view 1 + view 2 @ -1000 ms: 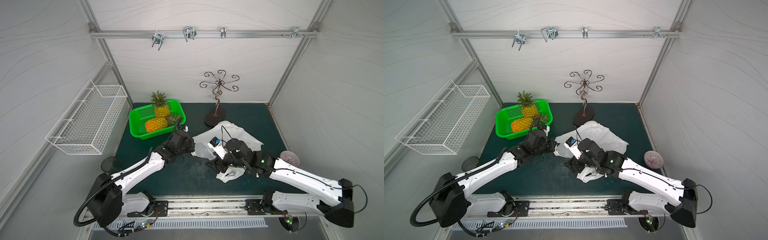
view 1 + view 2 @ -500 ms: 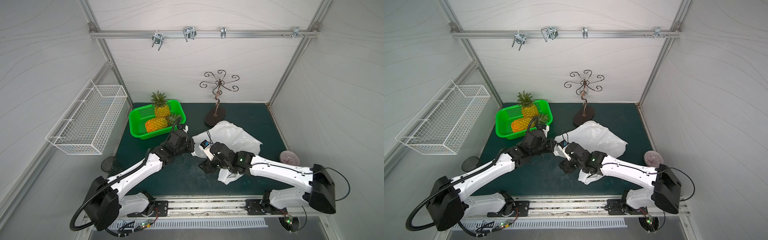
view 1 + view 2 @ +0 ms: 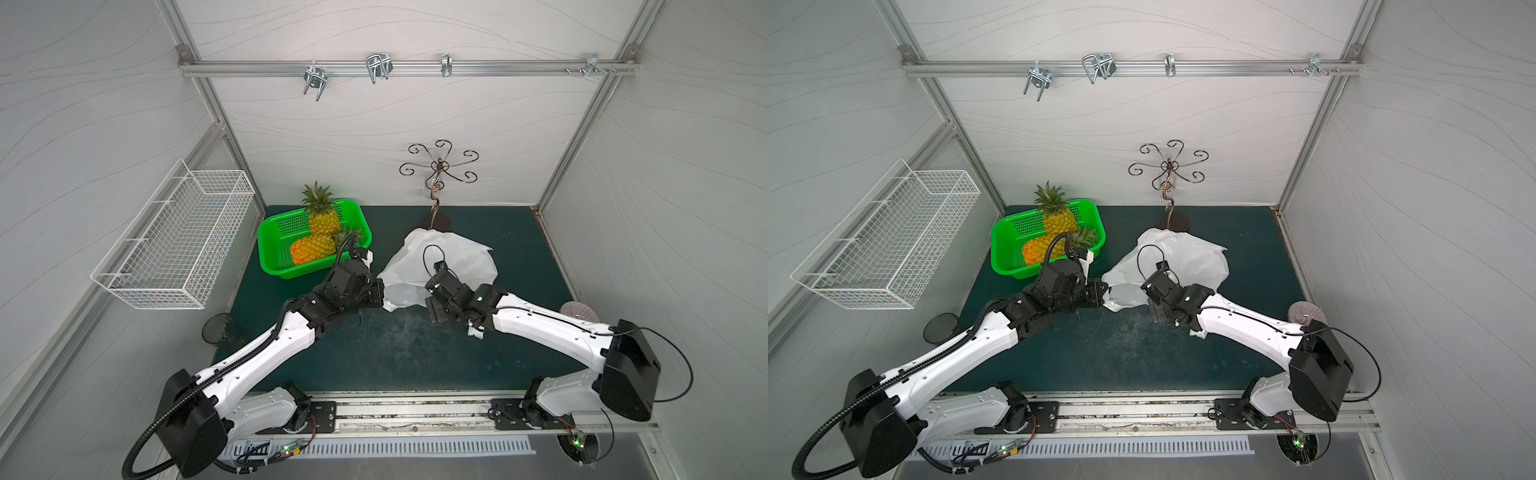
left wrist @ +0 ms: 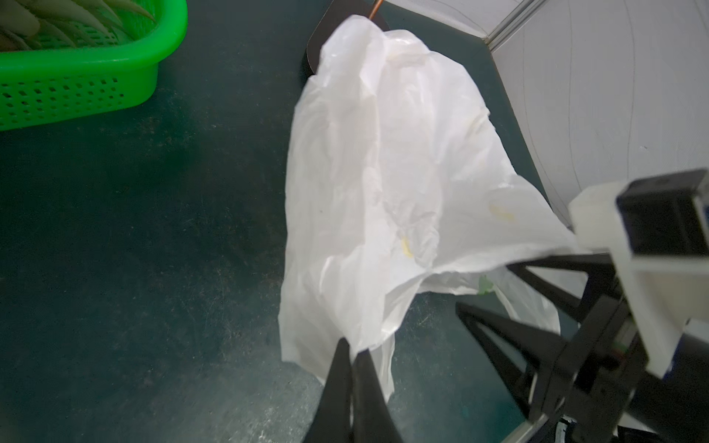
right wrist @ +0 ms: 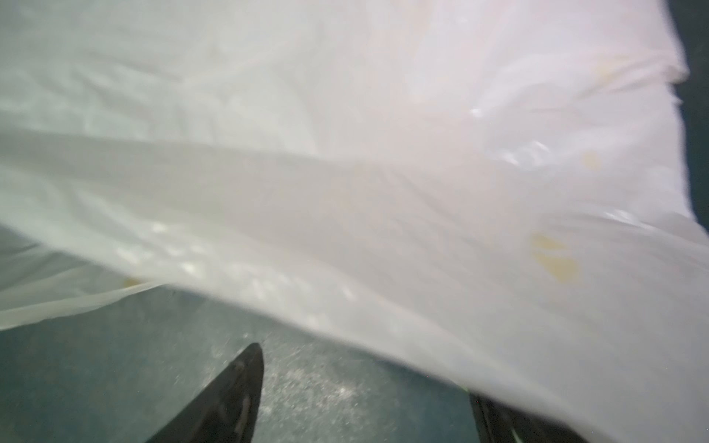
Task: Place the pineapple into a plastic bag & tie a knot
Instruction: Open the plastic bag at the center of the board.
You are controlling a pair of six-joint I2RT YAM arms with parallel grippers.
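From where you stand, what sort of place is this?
Probably a robot test booth, not a home: white panels on an aluminium frame, two robot arms bolted to a base rail, and props such as a green basket of pineapples.

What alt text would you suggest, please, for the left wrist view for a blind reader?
The left gripper, shut, pinches an edge of the white plastic bag over the dark green table. The right gripper stands open beside the bag; a green basket sits farther off.
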